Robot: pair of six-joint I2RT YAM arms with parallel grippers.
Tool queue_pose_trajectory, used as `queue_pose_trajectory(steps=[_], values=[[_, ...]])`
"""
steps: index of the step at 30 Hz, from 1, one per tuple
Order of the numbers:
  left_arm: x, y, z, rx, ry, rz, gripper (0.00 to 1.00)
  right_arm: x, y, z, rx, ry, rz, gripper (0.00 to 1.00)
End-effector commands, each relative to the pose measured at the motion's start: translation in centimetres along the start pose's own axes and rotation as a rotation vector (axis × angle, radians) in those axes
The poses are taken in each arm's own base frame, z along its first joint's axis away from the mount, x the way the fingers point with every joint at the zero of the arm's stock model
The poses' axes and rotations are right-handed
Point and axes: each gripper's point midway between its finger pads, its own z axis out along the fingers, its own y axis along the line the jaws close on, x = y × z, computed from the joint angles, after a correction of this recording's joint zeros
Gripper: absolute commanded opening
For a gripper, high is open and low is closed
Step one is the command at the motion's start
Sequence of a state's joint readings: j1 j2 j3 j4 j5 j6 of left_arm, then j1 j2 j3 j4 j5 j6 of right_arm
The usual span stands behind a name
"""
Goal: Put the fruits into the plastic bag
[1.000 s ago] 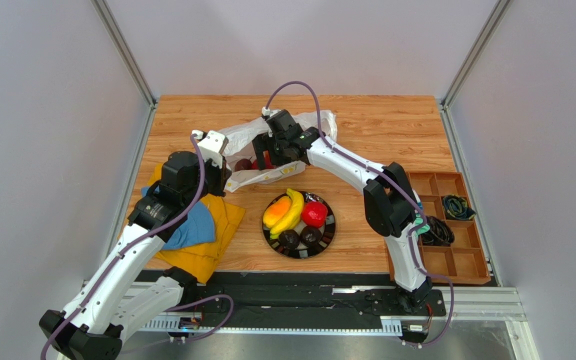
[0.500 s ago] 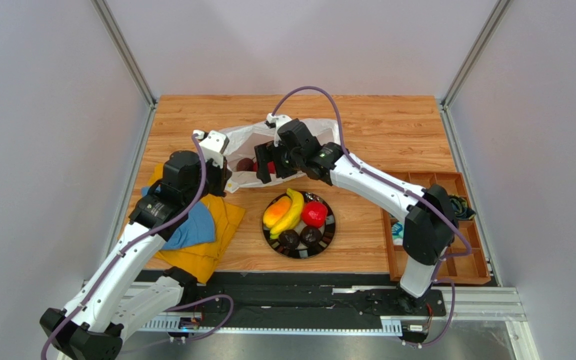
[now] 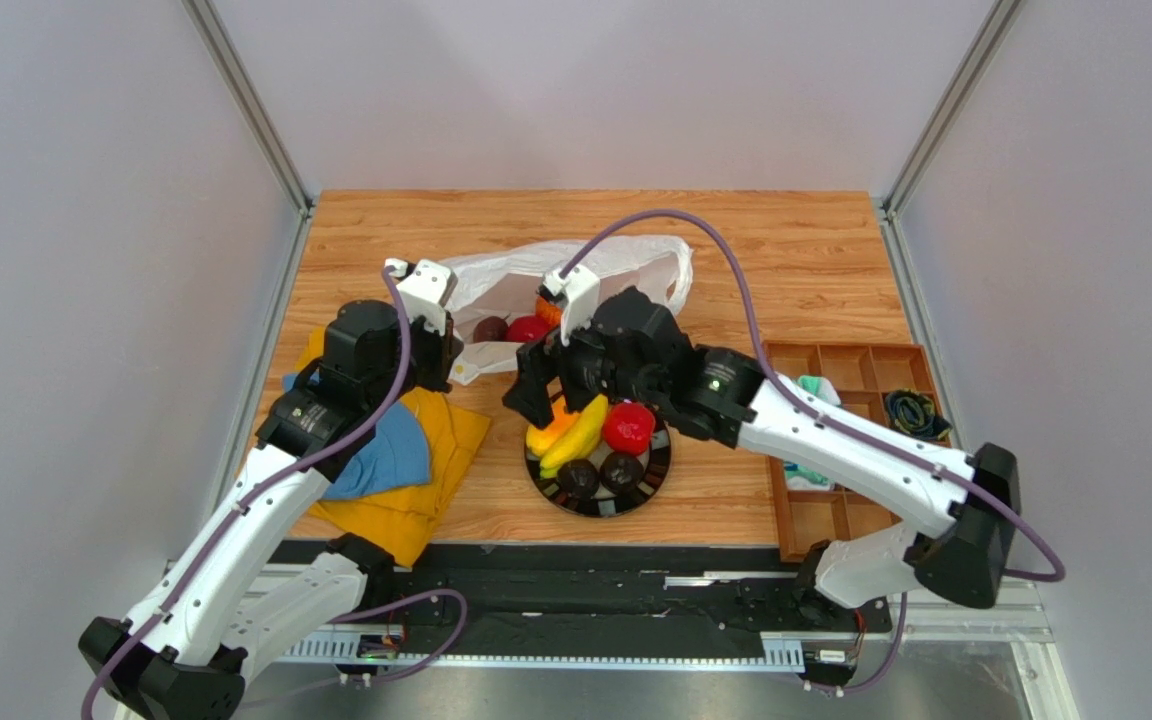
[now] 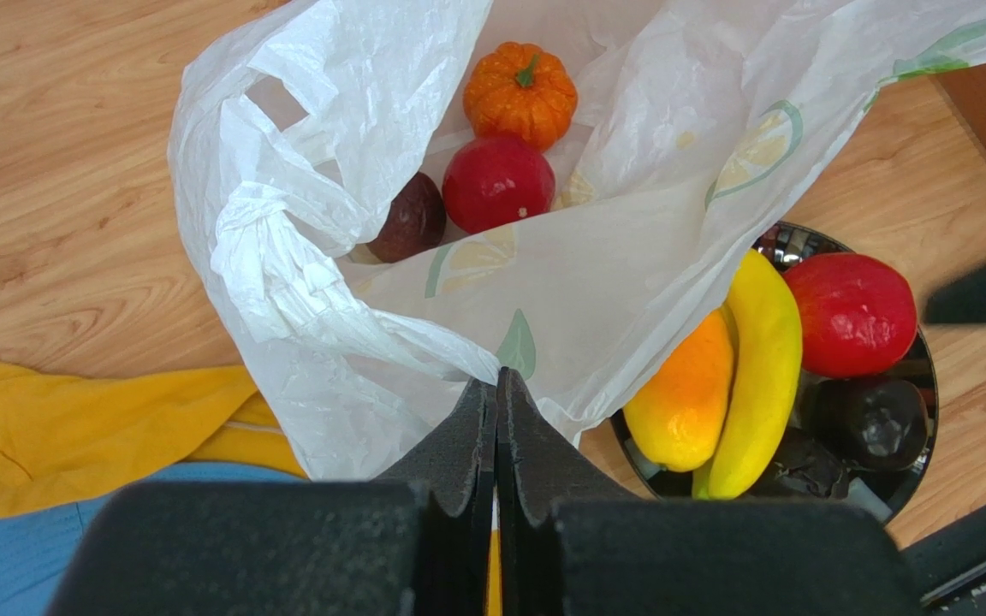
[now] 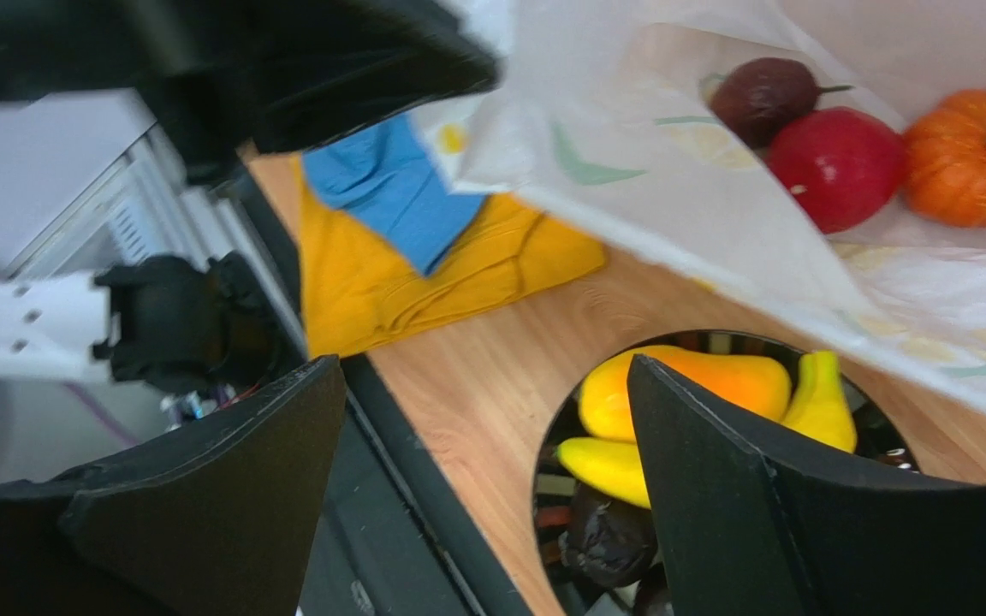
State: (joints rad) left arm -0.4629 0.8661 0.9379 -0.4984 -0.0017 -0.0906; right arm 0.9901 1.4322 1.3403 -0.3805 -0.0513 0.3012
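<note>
The plastic bag [image 3: 597, 270] lies open at the back of the table. Inside it are a ribbed orange fruit [image 4: 520, 94], a red one [image 4: 497, 182] and a dark purple one [image 4: 410, 217]. My left gripper [image 4: 497, 385] is shut on the bag's near edge and holds the mouth up. On the black plate [image 3: 660, 462] lie a mango [image 4: 682, 401], a banana [image 4: 758, 366], a red fruit [image 4: 854, 313] and two dark ones [image 3: 579, 477]. My right gripper [image 5: 483, 385] is open and empty, above the plate's left edge by the mango [image 5: 691, 385].
A yellow cloth [image 3: 432, 480] with a blue cloth [image 3: 387, 458] on it lies left of the plate, under my left arm. A wooden compartment tray [image 3: 898, 518] with small parts stands at the right edge. Metal frame posts stand at the back corners.
My right gripper has come out of the bag, open and empty, and moved towards me to above the plate. The left gripper still holds the bag edge.
</note>
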Motion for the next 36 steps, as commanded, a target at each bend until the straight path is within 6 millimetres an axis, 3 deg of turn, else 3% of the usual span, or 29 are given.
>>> queue_pose_trajectory(steps=[1,2,5,10,16,21,30,36], values=[[-2.2,-0.3,-0.7,0.014,-0.06,-0.007,0.0,0.6,2.8,-2.9,-0.101,-0.046,-0.074,0.84],[-2.2,-0.4,-0.6,0.015,-0.059,-0.008,0.0,0.8,3.1,-3.7,-0.115,-0.051,-0.077,0.84],[-2.2,-0.4,-0.7,0.017,-0.059,-0.007,0.0,3.9,2.7,-4.1,-0.125,0.03,-0.068,0.83],[-2.3,-0.3,-0.7,0.014,-0.063,-0.007,0.0,8.5,-1.3,-4.4,0.047,0.16,0.012,0.82],[-2.2,-0.3,-0.7,0.014,-0.061,-0.007,0.0,11.7,-7.0,-4.5,0.213,0.242,0.197,0.82],[-2.3,-0.3,-0.9,0.011,-0.066,-0.005,0.0,12.9,-11.7,-5.0,0.343,0.256,0.308,0.87],[-2.4,-0.4,-0.9,0.017,-0.067,-0.005,0.0,15.2,-14.8,-3.0,0.411,0.323,0.334,0.94],[-2.3,-0.2,-0.8,0.008,-0.063,-0.004,0.0,15.9,-15.3,-2.5,0.429,0.331,0.35,0.94]])
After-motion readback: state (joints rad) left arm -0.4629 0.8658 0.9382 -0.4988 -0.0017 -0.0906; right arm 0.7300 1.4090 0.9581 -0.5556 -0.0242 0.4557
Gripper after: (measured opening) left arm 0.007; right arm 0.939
